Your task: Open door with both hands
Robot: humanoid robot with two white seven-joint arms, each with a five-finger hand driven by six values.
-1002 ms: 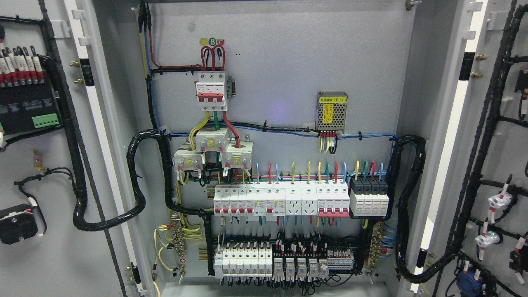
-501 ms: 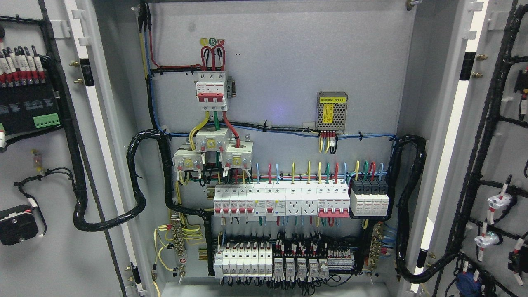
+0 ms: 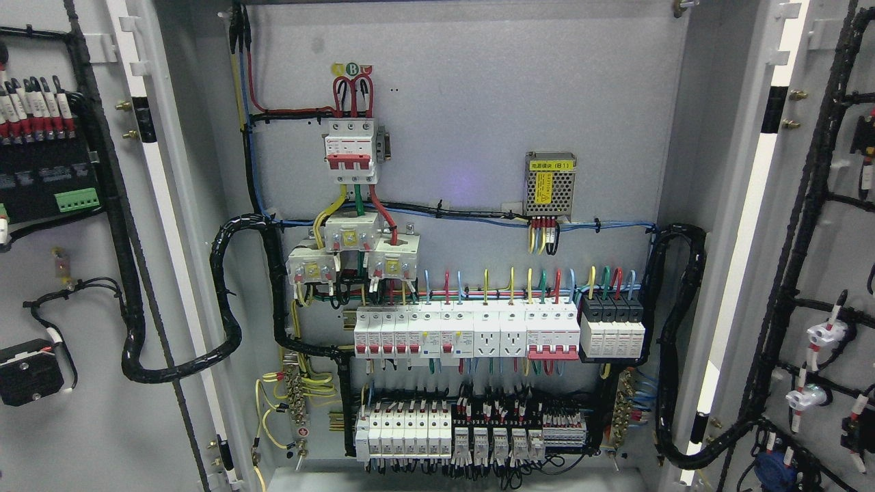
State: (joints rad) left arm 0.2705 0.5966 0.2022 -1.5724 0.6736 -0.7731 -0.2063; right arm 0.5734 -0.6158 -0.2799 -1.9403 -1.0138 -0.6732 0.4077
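Note:
A grey electrical cabinet fills the head view with both doors swung wide. The left door (image 3: 82, 437) shows its inner face at the picture's left, carrying a black terminal block and wiring. The right door (image 3: 837, 239) stands at the picture's right edge, with black cable looms and white connectors on its inner face. Between them the back panel (image 3: 472, 102) is fully exposed. Neither of my hands nor any arm shows in the picture.
On the back panel sit a red-and-white main breaker (image 3: 350, 150), a small metal power supply (image 3: 549, 185), a row of white breakers (image 3: 465, 331) and lower terminal rows (image 3: 472, 437). Thick black cable bundles (image 3: 225, 294) loop from the cabinet to each door.
The right door's fittings have shifted slightly away from the right edge; otherwise the scene holds still.

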